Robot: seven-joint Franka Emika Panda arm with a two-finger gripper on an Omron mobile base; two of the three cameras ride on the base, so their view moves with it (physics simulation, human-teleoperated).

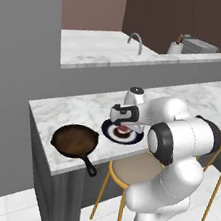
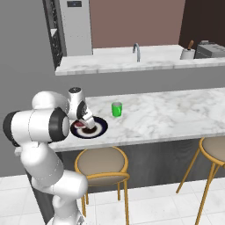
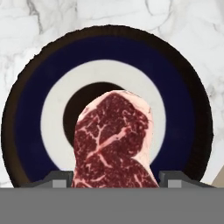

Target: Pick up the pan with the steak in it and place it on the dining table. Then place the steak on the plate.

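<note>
- the gripper (image 1: 125, 126) hangs just above the plate (image 1: 136, 140), jaws clamped on the steak (image 3: 114, 142);
- the pan (image 1: 75, 141) sits empty on the dining table (image 1: 77, 110), left of the plate

Even, soft rendered light, no glare; faint shadows under objects; all 3 views sharp, undistorted

Grey walls, white tile floor (image 2: 176, 206), wood stools (image 2: 102, 165), rear faucet (image 2: 137, 50).
</note>
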